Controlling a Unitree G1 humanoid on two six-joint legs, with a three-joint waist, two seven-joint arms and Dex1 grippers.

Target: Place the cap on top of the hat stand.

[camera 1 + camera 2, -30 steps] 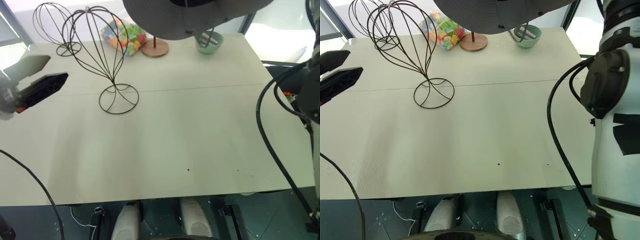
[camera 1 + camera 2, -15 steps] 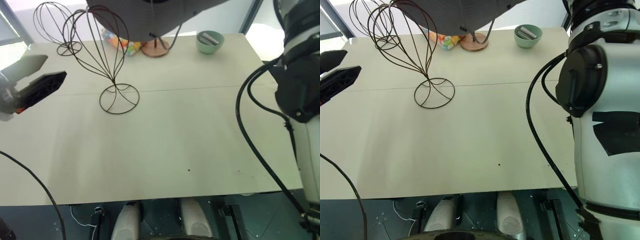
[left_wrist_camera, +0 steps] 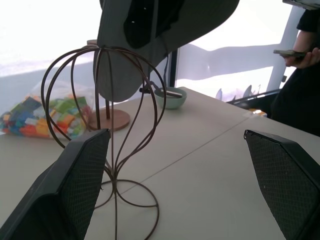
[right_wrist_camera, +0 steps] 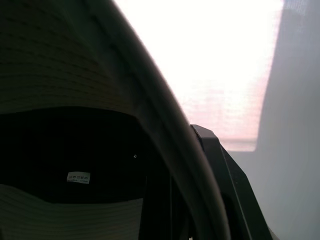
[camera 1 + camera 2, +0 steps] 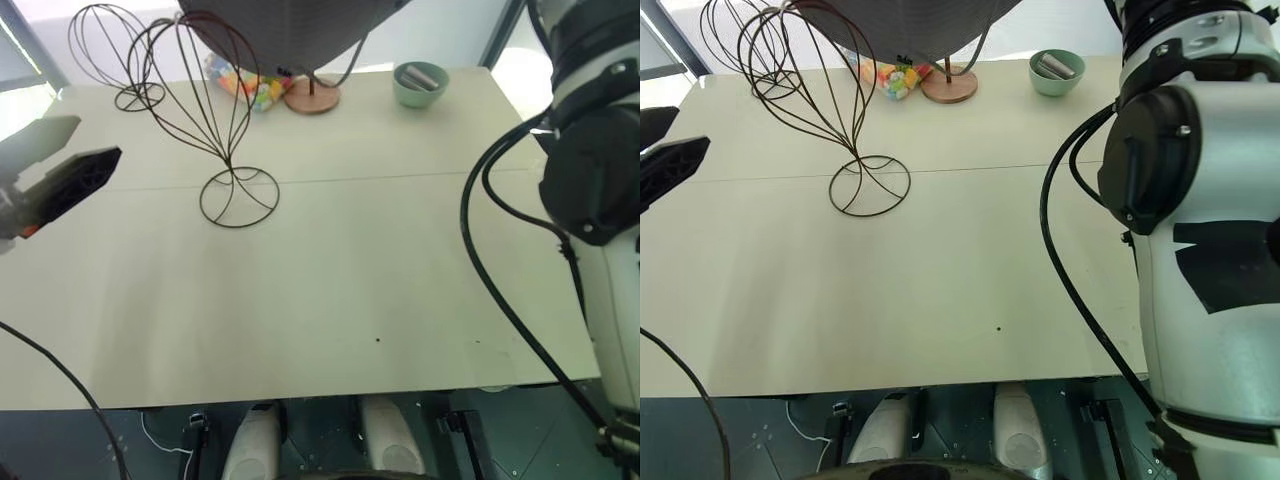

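Note:
The cap, a grey wide-brimmed sun hat, hangs tilted above the far side of the table. Its brim overlaps the top of the hat stand and reaches to the right of it. The stand is a tall dark wire cage on a round loop base. My right gripper is shut on the cap's brim, with one black finger showing beside it. My left gripper stands open with nothing in it, to the left of the stand, its fingers wide apart.
A smaller round wire stand is at the far left corner. Behind the hat stand lie a bag of coloured blocks, a pole on a round wooden base and a green bowl. A person with a phone stands beyond the table.
My right arm has carried the cap to the left, from over the wooden base and bowl to over the hat stand's top. The left gripper has hardly moved.

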